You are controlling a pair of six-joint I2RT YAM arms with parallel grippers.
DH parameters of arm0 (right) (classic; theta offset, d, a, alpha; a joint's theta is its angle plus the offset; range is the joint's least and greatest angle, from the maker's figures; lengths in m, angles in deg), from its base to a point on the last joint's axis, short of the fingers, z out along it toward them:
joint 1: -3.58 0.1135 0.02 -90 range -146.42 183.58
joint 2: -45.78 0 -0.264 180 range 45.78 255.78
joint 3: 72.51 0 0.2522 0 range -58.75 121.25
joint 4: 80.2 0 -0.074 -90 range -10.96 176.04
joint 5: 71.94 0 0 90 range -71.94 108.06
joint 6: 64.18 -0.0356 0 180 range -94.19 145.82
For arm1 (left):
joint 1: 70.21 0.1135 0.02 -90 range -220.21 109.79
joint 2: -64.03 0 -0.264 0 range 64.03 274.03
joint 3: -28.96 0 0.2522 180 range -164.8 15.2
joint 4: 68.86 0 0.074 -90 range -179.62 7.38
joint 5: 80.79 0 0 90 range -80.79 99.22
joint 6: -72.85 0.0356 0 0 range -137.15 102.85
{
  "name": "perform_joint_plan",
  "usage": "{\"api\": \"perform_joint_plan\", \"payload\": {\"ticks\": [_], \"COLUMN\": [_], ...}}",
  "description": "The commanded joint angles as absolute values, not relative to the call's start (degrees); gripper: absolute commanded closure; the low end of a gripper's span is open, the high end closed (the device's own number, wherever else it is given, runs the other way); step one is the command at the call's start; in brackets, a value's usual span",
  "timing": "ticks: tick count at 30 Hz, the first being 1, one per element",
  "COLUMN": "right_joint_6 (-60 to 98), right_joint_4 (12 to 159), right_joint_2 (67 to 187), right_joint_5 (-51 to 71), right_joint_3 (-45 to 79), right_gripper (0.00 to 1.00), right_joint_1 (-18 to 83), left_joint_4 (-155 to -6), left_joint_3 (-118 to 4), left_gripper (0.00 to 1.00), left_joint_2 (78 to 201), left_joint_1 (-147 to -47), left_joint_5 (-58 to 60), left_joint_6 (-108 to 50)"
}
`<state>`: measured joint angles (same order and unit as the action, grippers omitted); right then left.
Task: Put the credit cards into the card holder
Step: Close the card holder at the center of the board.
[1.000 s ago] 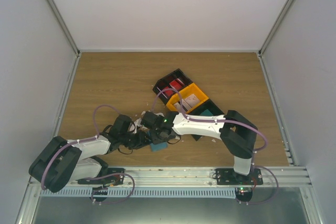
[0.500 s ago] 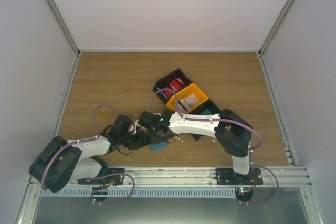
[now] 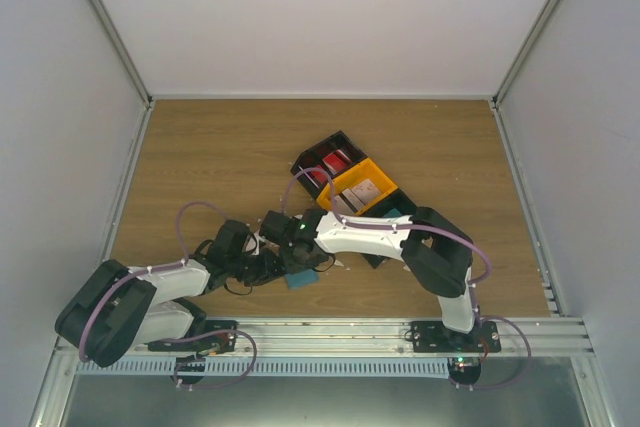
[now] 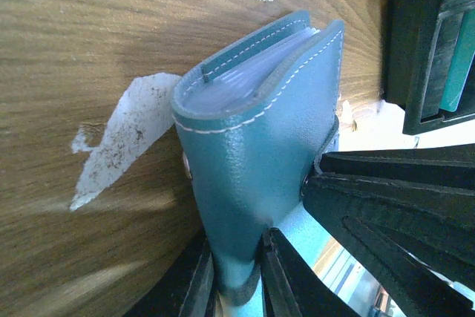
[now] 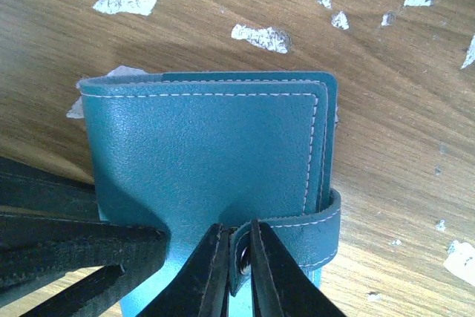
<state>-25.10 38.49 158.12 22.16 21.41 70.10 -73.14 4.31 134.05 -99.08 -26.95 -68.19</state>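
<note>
Card holder (image 5: 200,154): folded shut, stitched edges aligned
Left pincer (image 4: 237,261): clenched on its edge
Right pincer (image 5: 237,246): grasping snap strap (image 5: 315,231)
Counter (image 5: 393,124): open wood beyond

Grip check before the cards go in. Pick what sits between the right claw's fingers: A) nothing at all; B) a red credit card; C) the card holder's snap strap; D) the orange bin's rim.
C: in the right wrist view, the right claw closes on the snap strap of the teal card holder.
</note>
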Motion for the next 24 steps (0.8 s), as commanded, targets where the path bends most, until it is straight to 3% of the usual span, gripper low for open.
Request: {"api": "perform_joint_plan", "payload": {"ticks": [1, 12, 15, 19, 24], "right_joint_6": [-27.6, -28.5, -28.6, -28.6, -28.7], "right_joint_4": [42.1, 40.6, 40.0, 39.5, 39.2], "right_joint_2": [158.6, 156.1, 155.7, 155.1, 154.5], "right_joint_5": [20.3, 21.3, 21.2, 20.9, 20.8], "right_joint_3": [21.2, 20.8, 20.6, 20.4, 20.0], "right_gripper": [0.89, 0.81, 0.84, 0.96, 0.94], "right_joint_1": [70.8, 70.8, 70.8, 70.8, 70.9], "left_joint_4": [-71.8, -71.8, -71.9, -72.1, -72.1], "left_joint_3": [5.5, 5.8, 5.8, 5.8, 5.8], "left_gripper": [0.82, 0.82, 0.82, 0.82, 0.82], "left_joint_2": [134.1, 134.2, 134.1, 134.1, 134.3], "left_joint_1": [-99.0, -98.9, -98.9, -98.9, -98.9], "left_joint_5": [-26.4, -26.3, -26.2, -26.1, -26.0], "left_joint_6": [-68.2, -67.9, -67.8, -67.8, -67.6]}}
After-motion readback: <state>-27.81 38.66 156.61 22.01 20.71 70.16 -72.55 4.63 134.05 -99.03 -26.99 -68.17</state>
